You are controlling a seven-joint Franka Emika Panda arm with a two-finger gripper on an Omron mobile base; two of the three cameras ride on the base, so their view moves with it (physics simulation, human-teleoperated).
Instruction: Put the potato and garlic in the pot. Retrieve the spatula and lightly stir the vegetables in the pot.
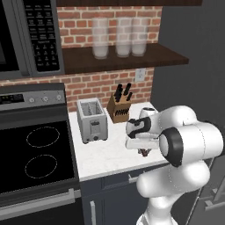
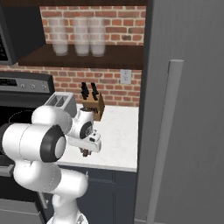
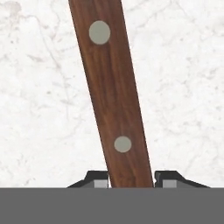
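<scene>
Spatula handle (image 3: 114,100) sits right between the two fingertips of the gripper (image 3: 131,180): brown wood with two pale rivets, running up and away from the hand over the white marble counter (image 3: 183,87). The helper-style description of a pale grey tool doesn't match; what I see is a wooden handle, blade end out of frame. Jaws are nearly closed, pads flush against both edges of the handle, so I read it as a grip on the spatula, held at a tilt, its handle rising off the counter toward the camera.

From the left base camera the gripper (image 1: 144,152) points down at the counter (image 1: 105,156), near its front edge, with something dark reddish-brown at the tips. Right base camera agrees: gripper (image 2: 85,152) low over the counter (image 2: 118,144), close to the front edge.

Further out: toaster (image 1: 92,119) and knife block (image 1: 119,107) stand behind the hand toward the brick wall, well apart from it. Stove (image 1: 35,154) is to the left, glasses on the shelf (image 1: 118,57) above, fridge (image 2: 183,131) on the right.

Progress, as a judgement: we're in the "retrieve the spatula" step, grasp just made. Pot, potato and garlic aren't anywhere I can check here, so I can't confirm the loading step is done. Left: lift the spatula, carry it to the pot, stir lightly.
</scene>
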